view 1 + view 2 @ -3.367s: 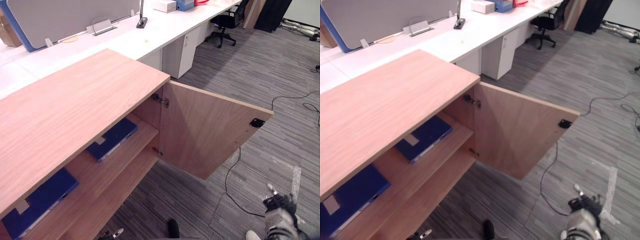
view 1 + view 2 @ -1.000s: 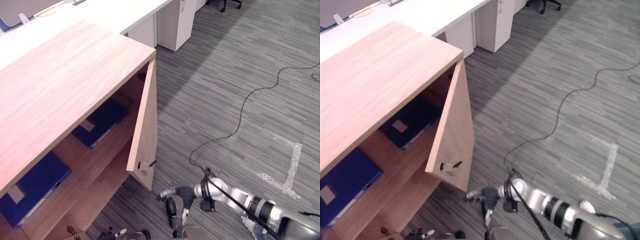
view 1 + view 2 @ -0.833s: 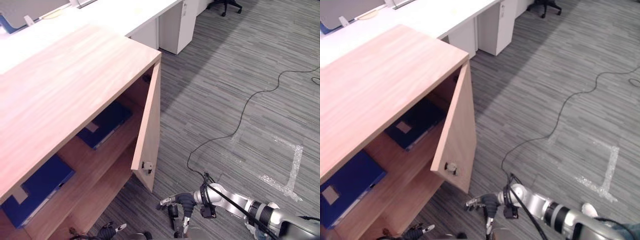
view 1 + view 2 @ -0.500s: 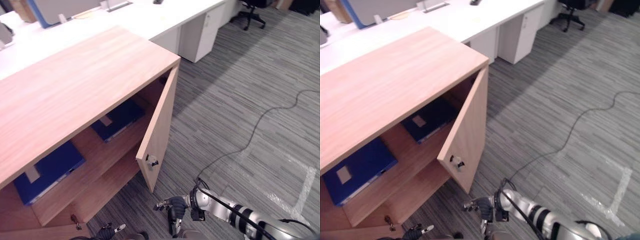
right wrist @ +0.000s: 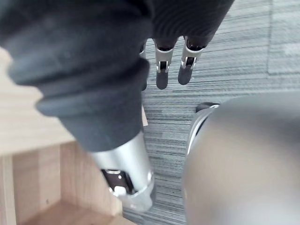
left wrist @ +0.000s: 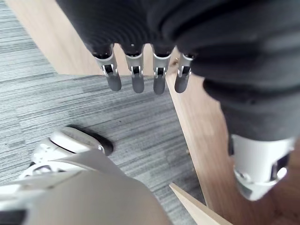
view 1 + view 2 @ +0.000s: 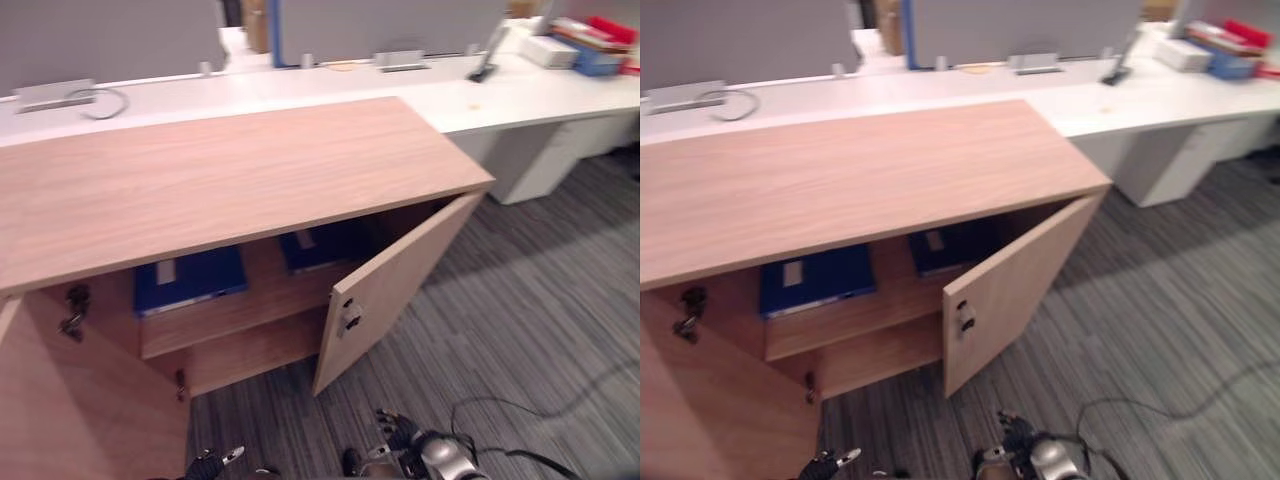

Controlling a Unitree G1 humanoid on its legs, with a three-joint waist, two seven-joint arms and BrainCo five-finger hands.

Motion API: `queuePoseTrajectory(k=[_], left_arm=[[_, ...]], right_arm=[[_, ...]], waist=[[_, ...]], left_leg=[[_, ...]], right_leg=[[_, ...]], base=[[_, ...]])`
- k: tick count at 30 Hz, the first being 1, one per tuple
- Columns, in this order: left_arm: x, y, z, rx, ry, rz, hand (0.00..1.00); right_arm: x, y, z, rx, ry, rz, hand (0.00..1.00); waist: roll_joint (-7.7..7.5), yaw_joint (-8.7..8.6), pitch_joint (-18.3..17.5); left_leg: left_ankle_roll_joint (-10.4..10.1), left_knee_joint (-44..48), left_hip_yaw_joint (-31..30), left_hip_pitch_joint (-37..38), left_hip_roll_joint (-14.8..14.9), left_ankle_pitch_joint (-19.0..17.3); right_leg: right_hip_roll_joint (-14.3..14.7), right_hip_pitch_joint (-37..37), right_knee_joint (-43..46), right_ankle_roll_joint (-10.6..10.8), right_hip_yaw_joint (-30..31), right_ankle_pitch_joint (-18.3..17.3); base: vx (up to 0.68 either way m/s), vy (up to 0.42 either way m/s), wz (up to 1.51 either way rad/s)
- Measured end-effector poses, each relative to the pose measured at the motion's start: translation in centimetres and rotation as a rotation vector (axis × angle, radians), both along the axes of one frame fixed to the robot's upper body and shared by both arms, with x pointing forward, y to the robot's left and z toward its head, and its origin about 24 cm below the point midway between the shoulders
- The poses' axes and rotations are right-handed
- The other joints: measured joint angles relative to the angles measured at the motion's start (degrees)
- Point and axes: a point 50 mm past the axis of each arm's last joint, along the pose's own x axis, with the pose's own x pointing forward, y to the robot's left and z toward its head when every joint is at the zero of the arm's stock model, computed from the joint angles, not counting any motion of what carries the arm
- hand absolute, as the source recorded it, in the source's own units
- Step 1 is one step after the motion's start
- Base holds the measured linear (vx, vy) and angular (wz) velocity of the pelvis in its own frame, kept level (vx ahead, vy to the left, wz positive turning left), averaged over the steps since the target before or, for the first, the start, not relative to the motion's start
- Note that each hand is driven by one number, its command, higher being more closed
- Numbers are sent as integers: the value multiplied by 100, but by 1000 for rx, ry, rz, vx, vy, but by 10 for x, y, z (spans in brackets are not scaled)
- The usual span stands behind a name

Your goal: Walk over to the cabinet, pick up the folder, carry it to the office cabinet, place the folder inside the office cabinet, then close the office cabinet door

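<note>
The wooden office cabinet (image 7: 220,175) faces me. Its right door (image 7: 390,290) stands about half open, and its left door (image 7: 80,400) is swung out at the lower left. Two blue folders lie flat on the upper shelf, one on the left (image 7: 190,280) and one on the right (image 7: 325,245), partly hidden by the right door. My right hand (image 7: 398,436) hangs low over the carpet below the right door, its fingers (image 5: 164,70) straight and empty. My left hand (image 7: 205,465) hangs by the left door, fingers (image 6: 136,79) relaxed, holding nothing.
A long white desk (image 7: 520,95) with a grey partition (image 7: 390,25) runs behind the cabinet. A white drawer unit (image 7: 545,155) stands under it at the right. Grey striped carpet (image 7: 540,320) stretches to the right of the cabinet.
The right door swung from wide open to about half shut. The camera has since turned left to face the cabinet front. My right hand has drawn back to the bottom edge.
</note>
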Motion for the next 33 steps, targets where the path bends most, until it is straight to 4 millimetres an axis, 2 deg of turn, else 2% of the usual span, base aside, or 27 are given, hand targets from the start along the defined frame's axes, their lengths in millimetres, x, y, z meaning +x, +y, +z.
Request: queuePoseTrajectory(k=[1, 2, 5, 8, 12, 15, 17, 18, 19, 20, 21, 23, 24, 25, 27, 28, 29, 30, 33], left_arm=[[-2, -2, -1, -4, 5, 2, 0], [-5, -3, -2, -6, 19, 4, 0], [-11, -1, -2, -7, 26, 30, 0], [-14, -2, -3, -11, 28, 54, 0], [-14, -3, -3, -13, 26, 66, 0], [-13, -4, -3, -19, 18, 73, 0], [-11, -5, -3, -20, 14, 62, 0], [-9, -6, -2, -19, 7, 45, 0], [-6, -6, -2, -12, -1, 25, 0], [-3, -5, -1, -7, -9, 21, 0], [1, -10, -1, -12, -11, 5, 0], [-2, -14, -2, -14, 0, -28, 0], [-2, -16, -3, -17, 2, -38, 0], [-4, -19, -4, -19, 11, -56, 0], [-3, -14, -3, -3, 11, -72, 0], [-5, -14, -3, -3, 17, -77, 0], [-7, -16, -4, -7, 24, -82, 0], [-7, -17, -4, -9, 25, -92, 0], [-8, -20, -4, -13, 28, -106, 0]], right_arm=[[-1, -4, 0, -1, 5, -44, 0], [-8, -12, -2, 5, 18, -181, 0], [-28, -22, -7, 5, 53, -384, 0], [-40, -27, -9, -2, 79, -478, 0], [-55, -16, -14, 37, 123, -562, 0], [-52, -9, -15, 47, 121, -558, 0], [-52, -11, -15, 48, 118, -574, 0], [-50, -11, -14, 50, 113, -584, 0], [-49, -9, -14, 47, 113, -570, 0], [-47, -9, -14, 45, 110, -559, 0], [-44, -14, -13, 32, 96, -553, 0], [-45, -21, -12, 14, 92, -556, 0], [-45, -22, -11, 12, 90, -558, 0], [-44, -25, -10, 13, 77, -578, 0], [-47, -22, -12, 31, 87, -617, 0], [-54, -22, -13, 35, 100, -649, 0], [-57, -23, -14, 34, 102, -668, 0], [-57, -24, -13, 34, 101, -673, 0], [-56, -25, -13, 31, 99, -666, 0]], waist=[[48, -1, -10], [115, -49, -59], [105, -59, -112], [126, -74, -137], [145, -87, -140], [188, -88, -118], [226, -93, -94], [239, -68, -62], [206, -52, -9], [190, -60, 45], [296, -115, 128], [447, -174, 94], [481, -222, 93], [629, -298, 61], [445, -285, 27], [396, -282, 1], [405, -311, -67], [434, -345, -96], [469, -267, -124]], left_leg=[[-30, 1, -31, -33, 40, 10], [-110, -57, -129, -85, 161, 45], [-239, -115, -311, 14, 418, -2], [-328, -6, -414, 8, 504, -60], [-483, 311, -664, -103, 501, -169], [-554, 591, -895, -334, 449, -225], [-569, 790, -789, -521, 406, -217], [-555, 761, -366, -626, 425, -22], [-459, 460, 334, -574, 539, 254], [-370, 741, 914, -649, 623, 143], [-160, 1789, 1982, -975, 846, -185], [-47, 2562, 3113, -926, 1065, -489], [-35, 2608, 3378, -857, 1121, -570], [-73, 2237, 3773, -776, 1205, -730], [60, 1331, 3821, -641, 849, -486], [186, 532, 3716, -330, 450, -75], [264, 267, 3594, -273, 241, 97], [289, 147, 3535, -265, 151, 173], [347, -478, 3455, 63, -26, 506]], right_leg=[[15, -17, -62, -12, -85, 23], [92, 37, -220, -71, -281, 90], [273, 362, -567, -195, -501, 208], [332, 624, -868, -249, -690, 320], [370, 881, -1056, -295, -1019, 364], [403, 889, -1076, -298, -1287, 364], [386, 898, -1043, -301, -1490, 364], [328, 905, -998, -322, -1619, 372], [188, 891, -1012, -399, -1690, 374], [112, 862, -1041, -423, -1765, 388], [36, 858, -1038, -414, -1908, 421], [-115, 841, -1052, -364, -2086, 445], [-143, 835, -1052, -338, -2157, 445], [-141, 807, -1005, -230, -2271, 398], [-288, 631, -1010, -157, -2223, 383], [-443, 750, -1274, -123, -2171, 411], [-557, 831, -1391, -34, -2127, 520], [-640, 851, -1417, 73, -2168, 620], [-735, 953, -1496, 95, -2229, 653]], base=[[97, -189, 52], [94, -175, 37], [91, -167, 34], [74, -90, 29], [29, -66, 41], [-45, -74, 49], [-83, -44, 60], [-121, -33, 57], [-133, -26, 49], [-173, 5, 46], [-152, 61, 39], [-99, 151, 52], [-26, 200, 71], [-39, 192, 79], [-41, 159, 77], [3, 75, 71], [32, 70, 80], [56, 71, 63], [83, 71, 19]])
